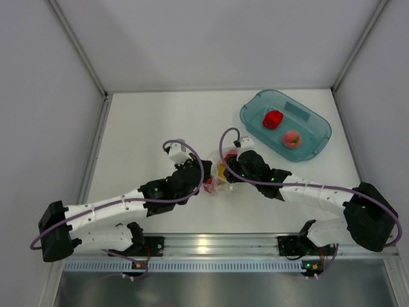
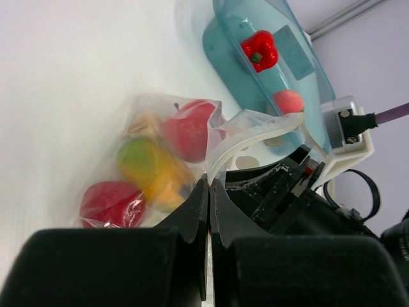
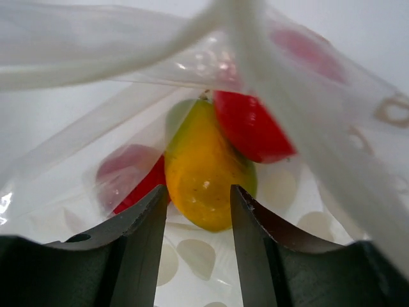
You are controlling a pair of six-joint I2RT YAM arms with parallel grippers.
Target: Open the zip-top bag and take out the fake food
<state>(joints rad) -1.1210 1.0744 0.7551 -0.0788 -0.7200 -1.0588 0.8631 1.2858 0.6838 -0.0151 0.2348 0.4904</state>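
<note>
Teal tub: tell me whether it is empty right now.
No, a red pepper and a pinkish peach lie inside the teal tub.

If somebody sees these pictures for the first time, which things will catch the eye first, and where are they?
First, the zip-top bag in the centre, where both arms meet: the left gripper pinches its rim, and the right gripper is open at its mouth, just before a yellow fruit inside. Next, the teal tub at the far right, holding a red pepper and a peach.
</note>
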